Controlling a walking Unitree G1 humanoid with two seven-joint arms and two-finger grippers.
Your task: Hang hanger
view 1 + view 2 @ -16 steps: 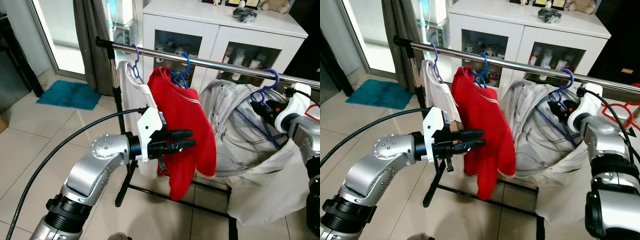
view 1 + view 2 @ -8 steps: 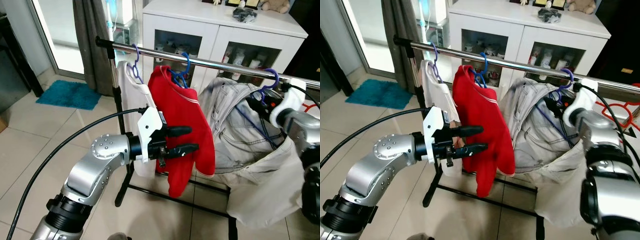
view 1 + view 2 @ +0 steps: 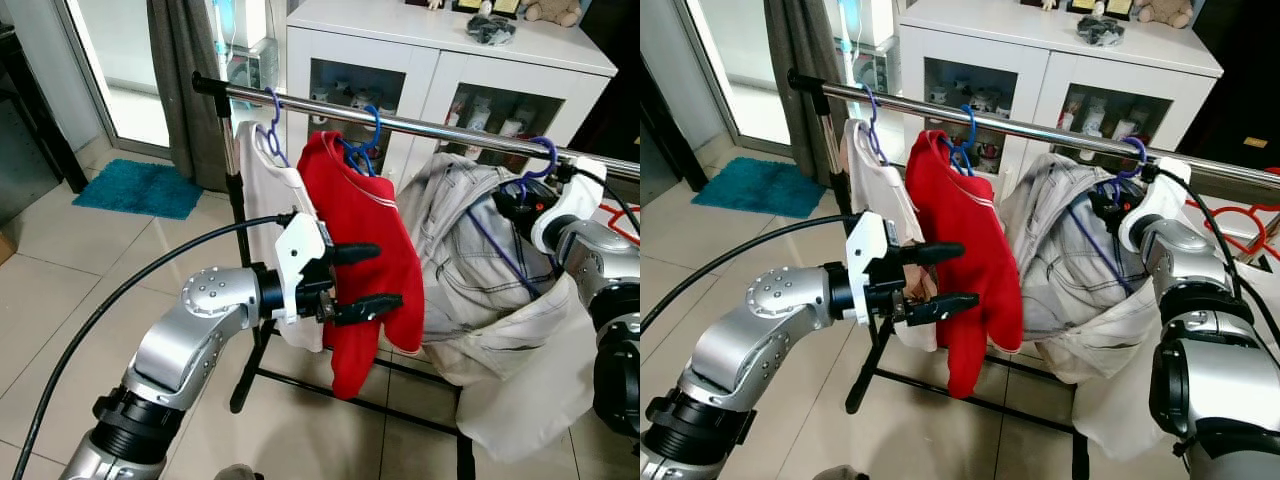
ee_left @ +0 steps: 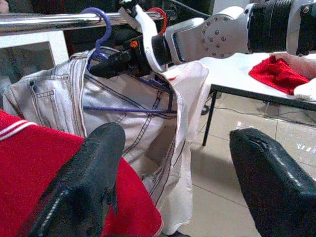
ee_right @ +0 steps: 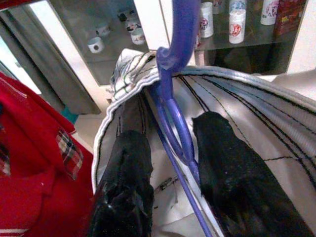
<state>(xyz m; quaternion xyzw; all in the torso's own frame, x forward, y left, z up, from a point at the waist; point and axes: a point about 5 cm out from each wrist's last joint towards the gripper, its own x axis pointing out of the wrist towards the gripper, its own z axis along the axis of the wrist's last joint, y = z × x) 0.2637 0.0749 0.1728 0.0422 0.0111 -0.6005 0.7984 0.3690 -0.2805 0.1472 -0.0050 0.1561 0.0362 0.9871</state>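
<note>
1. The purple plastic hanger (image 3: 528, 175) carrying the pale grey denim garment (image 3: 470, 270) already has its hook over the shiny steel clothes rail (image 3: 420, 125); it sits on the rail to the right of the red shirt (image 3: 365, 250).
2. The right gripper (image 5: 170, 163) is just under the rail, its two black fingers (image 5: 123, 182) parted either side of the hanger's neck — straddling it, not pinching.
3. To finish well, I judge the right gripper should back straight out along the neck without catching the wire or the collar, so the hook stays seated on the rail.
4. The left gripper (image 3: 365, 278) is well below the rail, in front of the red shirt's lower half, with its fingers spread wide and holding nothing; it should keep off the cloth so it drags nothing along the rail.
5. Behind the rail stands a white cabinet with glass doors (image 3: 440, 70) — its shelves hold small white cups and bottles (image 5: 237, 22), though the glass makes the rest hard to tell.
6. A white top on its own purple hanger (image 3: 268, 165) hangs at the rail's left end.
</note>
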